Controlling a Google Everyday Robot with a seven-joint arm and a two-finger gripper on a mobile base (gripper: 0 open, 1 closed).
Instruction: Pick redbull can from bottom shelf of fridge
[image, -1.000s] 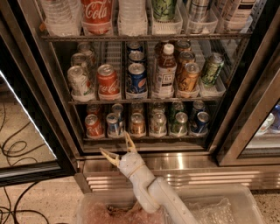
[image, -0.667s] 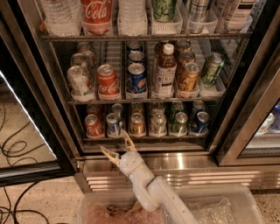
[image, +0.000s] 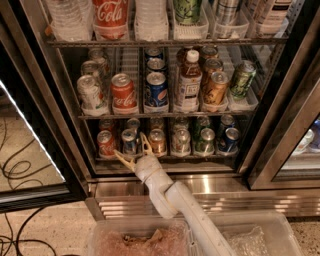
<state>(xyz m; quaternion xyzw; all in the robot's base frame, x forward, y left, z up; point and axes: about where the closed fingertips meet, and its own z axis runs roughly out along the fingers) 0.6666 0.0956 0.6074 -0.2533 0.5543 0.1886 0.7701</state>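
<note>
The fridge (image: 280, 115) stands open with wire racks of drinks. Its bottom shelf (image: 165, 156) holds lanes of cans: red, blue-silver, orange, pale, green and blue. The redbull can (image: 129, 141) is the slim blue and silver can, second from the left, with another like it behind. My gripper (image: 133, 149) is open, its two yellowish fingers spread just in front of and slightly below the redbull can, at the shelf's front edge. The fingers are not around the can. The white arm runs down to the lower right.
A red can (image: 106, 144) and an orange can (image: 157, 141) flank the redbull can. The middle rack holds soda cans and a brown bottle (image: 188, 82). The ribbed steel base panel (image: 225, 200) lies below. A clear plastic bin (image: 250, 235) sits at the bottom. Cables (image: 20, 170) lie on the floor at left.
My gripper has edged slightly up toward the bottom shelf; the cans have not moved.
</note>
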